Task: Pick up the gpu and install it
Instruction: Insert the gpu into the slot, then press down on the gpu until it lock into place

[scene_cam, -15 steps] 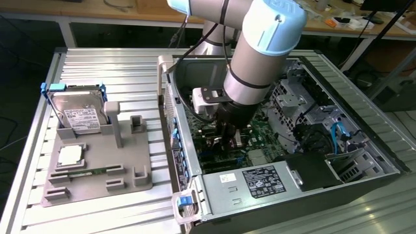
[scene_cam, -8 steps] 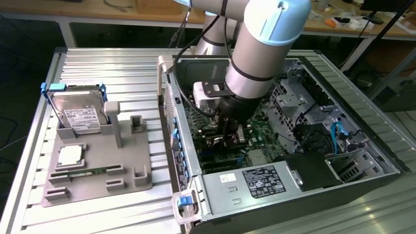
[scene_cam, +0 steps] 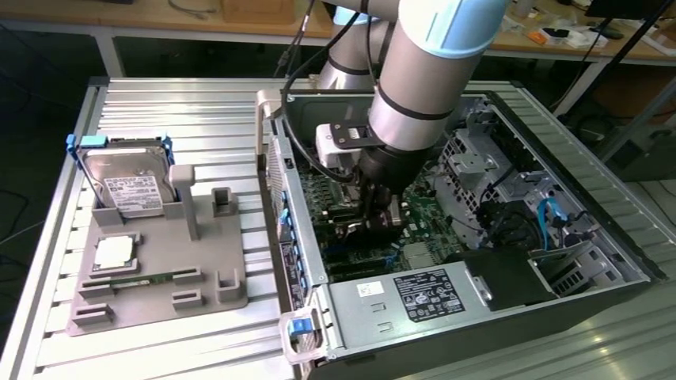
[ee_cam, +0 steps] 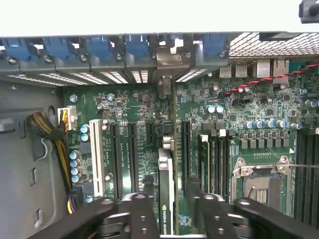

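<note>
The pincer [ee_cam: 167,206] is deep inside the open computer case [scene_cam: 591,190], just above the motherboard [ee_cam: 249,109]. Between its fingers [ee_cam: 142,211] stands the gpu [ee_cam: 166,189], seen on edge. The card stands upright in one of the long black slots [ee_cam: 132,149], and its metal bracket [ee_cam: 167,62] reaches the rear wall of the case, between the blue clips [ee_cam: 137,47].

The fingers stand near both faces of the card, but I cannot tell if they press it or are a little apart from it. So the pincer is partly open, and a firm hold is not sure.

From here several things can go wrong, in my judgement. If the card is not fully pushed into its slot, it can sit tilted when the fingers leave it, and the contacts do not meet. If the pincer rises while one finger rubs the card, it can pull the card up out of the slot. A sideways move can bend the card against the slot or knock the small capacitors [ee_cam: 214,108] just beside the pincer.

Well apart from the pincer, outside the case, the grey fixture tray [scene_cam: 158,277] on the desk [scene_cam: 190,103] carries a hard drive [scene_cam: 132,186].
</note>
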`<move>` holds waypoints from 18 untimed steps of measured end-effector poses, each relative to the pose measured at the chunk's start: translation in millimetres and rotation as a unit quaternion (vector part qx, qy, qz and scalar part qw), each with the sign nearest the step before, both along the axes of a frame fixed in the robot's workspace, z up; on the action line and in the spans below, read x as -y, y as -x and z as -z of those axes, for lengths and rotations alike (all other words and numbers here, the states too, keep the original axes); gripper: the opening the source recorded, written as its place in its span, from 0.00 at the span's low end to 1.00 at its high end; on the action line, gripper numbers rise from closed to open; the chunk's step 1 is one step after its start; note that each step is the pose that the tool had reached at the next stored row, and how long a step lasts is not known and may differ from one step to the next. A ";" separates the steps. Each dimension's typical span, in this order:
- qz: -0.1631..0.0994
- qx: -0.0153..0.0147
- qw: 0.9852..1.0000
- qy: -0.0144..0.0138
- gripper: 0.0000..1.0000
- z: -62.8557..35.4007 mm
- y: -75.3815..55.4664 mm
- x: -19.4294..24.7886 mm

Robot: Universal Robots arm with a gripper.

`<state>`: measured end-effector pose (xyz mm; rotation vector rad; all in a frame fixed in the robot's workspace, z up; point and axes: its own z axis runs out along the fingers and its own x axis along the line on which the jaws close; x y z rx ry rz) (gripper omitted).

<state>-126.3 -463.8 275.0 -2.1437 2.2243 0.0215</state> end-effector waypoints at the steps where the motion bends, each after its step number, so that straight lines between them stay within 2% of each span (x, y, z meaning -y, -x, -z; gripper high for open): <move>1: 0.000 0.000 1.000 0.000 0.32 -0.1 0.0 0.0; 2: 0.000 0.000 1.000 0.000 0.26 0.0 0.0 0.0; 3: 0.000 0.000 1.000 0.000 0.26 -0.1 0.0 0.0; 5: 0.000 0.000 1.000 0.000 0.14 -0.1 0.0 0.0; 7: 0.000 0.000 1.000 0.000 0.11 0.0 0.0 0.0; 18: 0.000 0.000 1.000 0.000 0.11 0.0 0.0 0.0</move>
